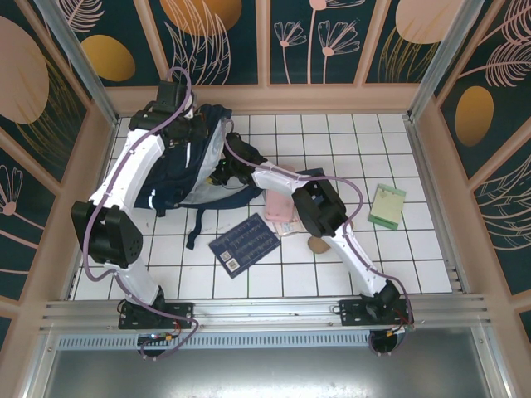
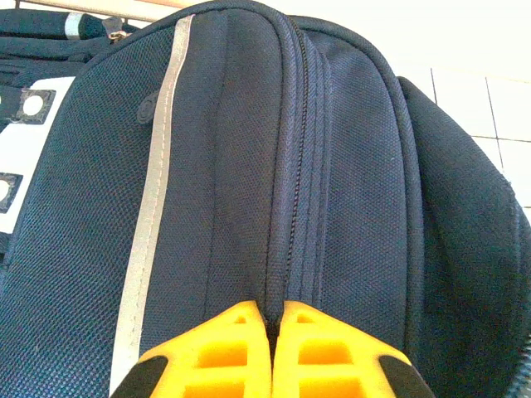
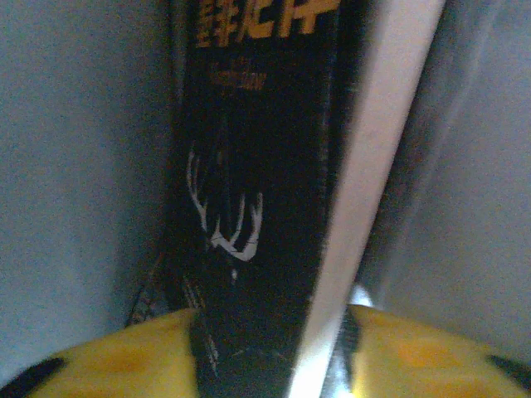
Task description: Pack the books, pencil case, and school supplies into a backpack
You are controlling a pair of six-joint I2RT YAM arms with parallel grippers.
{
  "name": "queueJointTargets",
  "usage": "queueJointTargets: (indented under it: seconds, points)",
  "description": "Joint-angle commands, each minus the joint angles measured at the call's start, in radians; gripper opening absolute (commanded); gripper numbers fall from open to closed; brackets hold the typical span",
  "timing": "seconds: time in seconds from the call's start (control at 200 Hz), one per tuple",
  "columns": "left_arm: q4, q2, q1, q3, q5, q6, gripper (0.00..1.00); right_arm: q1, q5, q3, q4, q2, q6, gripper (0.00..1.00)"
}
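The navy backpack (image 1: 178,178) lies at the back left of the tiled table, its mouth facing right. My left gripper (image 2: 270,332) is shut on a ridge of the backpack (image 2: 249,166) fabric beside the zip, near the bag's far end (image 1: 187,116). My right gripper (image 3: 270,332) reaches into the bag's mouth (image 1: 222,172). It is closing on a black book (image 3: 249,207) with white antlers on the cover, pale grey lining on both sides. A navy grid-patterned book (image 1: 243,243) with a barcode label lies on the tiles. A pink pencil case (image 1: 277,204) and a printed packet (image 1: 290,226) lie beside my right forearm.
A pale green notebook (image 1: 387,206) lies at the right. A small brown round piece (image 1: 318,245) sits near the right arm. Another dark book (image 1: 314,175) shows partly under the right arm. A backpack strap (image 1: 197,225) trails toward the front. Wooden walls enclose the table.
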Motion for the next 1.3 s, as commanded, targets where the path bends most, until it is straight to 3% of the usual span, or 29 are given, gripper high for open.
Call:
queueJointTargets:
  seconds: [0.0,0.195,0.54,0.605,0.69,0.755,0.836,1.081,1.291]
  points:
    - [0.089,-0.061,0.004,0.005,0.027,0.007,0.00,-0.008,0.018,-0.024,-0.049,-0.028,-0.003,0.31]
    - [0.095,-0.064,0.005,-0.006,0.055,-0.002,0.00,-0.008,-0.011,0.016,0.017,0.042,0.026,0.00]
    - [0.151,-0.083,0.004,-0.073,0.136,-0.031,0.00,0.007,-0.103,0.324,0.070,0.265,0.102,0.00]
    - [0.150,-0.085,0.004,-0.076,0.133,-0.028,0.00,0.004,-0.124,0.323,0.088,0.275,0.119,0.06]
    - [0.148,-0.084,0.005,-0.081,0.105,-0.014,0.00,-0.002,-0.144,0.305,0.078,0.257,0.107,0.23]
    - [0.138,-0.079,0.007,-0.085,0.064,0.002,0.00,-0.006,-0.143,0.253,0.069,0.210,0.073,0.36]
    - [0.131,-0.075,0.010,-0.097,-0.004,0.022,0.00,-0.013,-0.112,0.143,0.067,0.116,0.014,0.45]
    - [0.163,-0.055,0.024,-0.179,-0.127,0.054,0.00,-0.047,0.010,-0.140,-0.023,-0.172,-0.134,0.53]
    - [0.207,-0.011,0.026,-0.217,-0.114,0.033,0.00,-0.072,0.156,-0.322,-0.192,-0.372,-0.252,0.56]
